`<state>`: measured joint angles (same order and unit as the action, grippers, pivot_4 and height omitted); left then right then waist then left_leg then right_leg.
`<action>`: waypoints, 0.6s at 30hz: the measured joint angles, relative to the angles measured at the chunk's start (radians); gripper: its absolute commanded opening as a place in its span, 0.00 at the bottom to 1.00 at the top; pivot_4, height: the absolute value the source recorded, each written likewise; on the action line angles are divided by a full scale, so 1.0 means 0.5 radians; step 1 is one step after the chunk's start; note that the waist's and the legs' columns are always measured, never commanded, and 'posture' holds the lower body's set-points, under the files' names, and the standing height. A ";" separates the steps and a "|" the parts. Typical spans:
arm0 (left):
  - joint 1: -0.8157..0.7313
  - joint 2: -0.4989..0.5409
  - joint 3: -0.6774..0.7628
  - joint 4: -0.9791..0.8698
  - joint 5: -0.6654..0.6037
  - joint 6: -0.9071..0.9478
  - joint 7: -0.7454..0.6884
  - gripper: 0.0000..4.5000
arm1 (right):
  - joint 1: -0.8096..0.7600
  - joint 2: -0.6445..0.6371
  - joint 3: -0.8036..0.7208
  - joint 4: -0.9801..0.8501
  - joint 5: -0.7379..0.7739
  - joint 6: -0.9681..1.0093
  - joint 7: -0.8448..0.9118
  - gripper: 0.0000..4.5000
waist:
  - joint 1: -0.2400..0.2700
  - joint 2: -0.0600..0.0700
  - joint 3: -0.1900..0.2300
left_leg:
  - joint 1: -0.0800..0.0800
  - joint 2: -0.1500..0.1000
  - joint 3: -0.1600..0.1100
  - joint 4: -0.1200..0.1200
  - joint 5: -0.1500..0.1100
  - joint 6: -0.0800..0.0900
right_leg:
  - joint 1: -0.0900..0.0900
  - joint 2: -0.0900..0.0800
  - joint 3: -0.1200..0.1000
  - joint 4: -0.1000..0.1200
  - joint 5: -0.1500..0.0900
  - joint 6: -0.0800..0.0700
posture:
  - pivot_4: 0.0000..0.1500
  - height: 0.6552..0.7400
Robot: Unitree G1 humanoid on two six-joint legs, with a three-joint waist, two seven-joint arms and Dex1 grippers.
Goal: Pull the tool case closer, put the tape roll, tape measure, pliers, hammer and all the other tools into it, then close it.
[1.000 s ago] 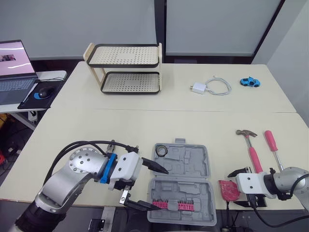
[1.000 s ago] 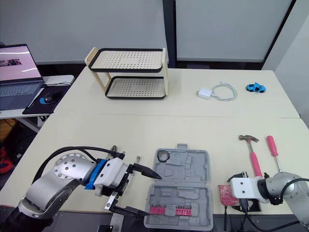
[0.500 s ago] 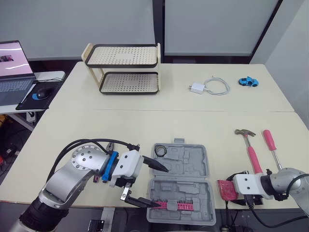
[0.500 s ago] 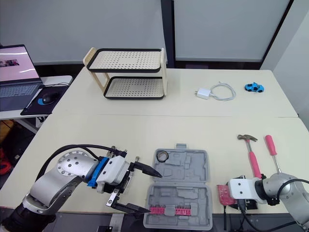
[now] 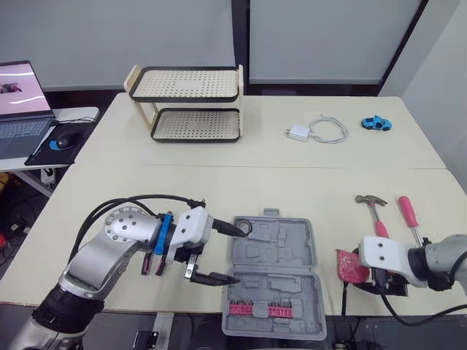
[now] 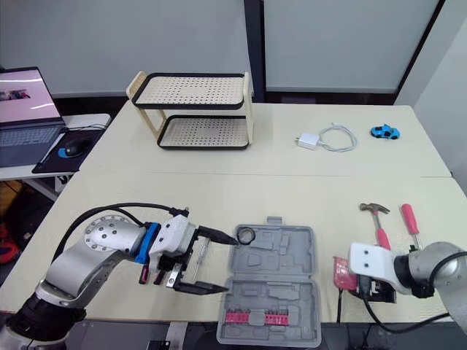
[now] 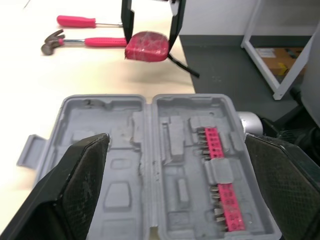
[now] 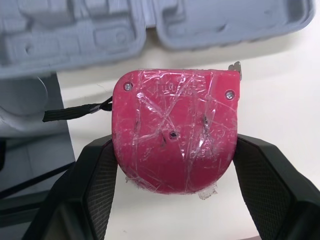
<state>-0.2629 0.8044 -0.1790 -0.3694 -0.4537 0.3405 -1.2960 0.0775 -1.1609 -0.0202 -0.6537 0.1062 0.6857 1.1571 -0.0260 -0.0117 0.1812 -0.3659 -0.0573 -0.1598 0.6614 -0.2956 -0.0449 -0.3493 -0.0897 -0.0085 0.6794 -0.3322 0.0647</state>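
Ok, far left of frame: laptop (image 5: 17, 98) and mouse (image 5: 61, 138) on a side desk, off the main tabletop (image 5: 219, 182). Upper left on the tabletop: empty two-tier rack (image 5: 188, 102).

Lower left: left claw (image 5: 239, 254) is spread wide, holding nothing. It sits at the left edge of the tool case (image 5: 273, 277). The upper finger tip is right at a black ring (image 5: 243, 227) lying in the far-left pocket of the case; can't tell if it touches. The lower finger tip is at the left edge near the hinge line. Two dark red handles (image 6: 149, 272) poke out under that wrist; can't tell which tool.

Lower centre: the case lies open and flat, near the front edge of the tabletop. A pink bit strip (image 5: 257, 309) sits in the near half. The other pockets look bare.

Upper centre-right: white charger with coiled cable (image 5: 317, 131), then a blue toy car (image 5: 376, 122) to its right, both well apart from the case.

Lower right: right claw (image 8: 173, 145) is pinching the red tape measure (image 5: 351, 265), one finger on each side. It's held just right of the case, near the front edge, with a black strap (image 8: 75, 111) trailing off it.

Right: hammer (image 5: 374, 211) and pink-handled screwdriver (image 5: 408, 216) lie side by side on the tabletop just behind the right claw, outside the case.
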 measured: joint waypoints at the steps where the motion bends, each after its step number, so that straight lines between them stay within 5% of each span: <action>1: -0.016 0.003 0.002 0.022 0.027 -0.001 0.020 1.00 | -0.124 -0.021 0.032 -0.049 0.040 0.110 0.007 0.71 | -0.003 0.000 0.000 | 0.000 0.000 0.000 0.000 0.000 0.000 | 0.000 0.000 0.000 0.000 0.000 0.000 | 1.00 0.90; 8: -0.051 0.005 0.003 0.103 0.196 -0.042 0.120 1.00 | -0.905 0.018 0.562 0.044 0.078 0.479 0.069 0.71 | -0.003 -0.001 0.001 | -0.006 0.000 -0.001 0.000 0.001 -0.001 | -0.006 -0.001 -0.002 -0.001 0.000 0.000 | 1.00 0.90; 18: -0.113 -0.020 -0.071 0.140 0.349 -0.029 0.179 1.00 | -1.537 0.306 1.290 0.626 -0.255 0.286 0.233 0.71 | -0.008 -0.001 0.001 | -0.027 -0.001 -0.002 0.003 0.006 -0.011 | -0.028 -0.002 -0.002 0.001 0.000 0.000 | 1.00 0.90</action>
<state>-0.3192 0.7943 -0.2144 -0.2992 -0.2794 0.3258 -1.2064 -0.6909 -1.0078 0.6249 -0.3406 -0.0215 0.8286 1.2737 -0.0299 -0.0123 0.1818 -0.3797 -0.0578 -0.1606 0.6627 -0.2925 -0.0504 -0.3634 -0.0906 -0.0097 0.6801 -0.3319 0.0648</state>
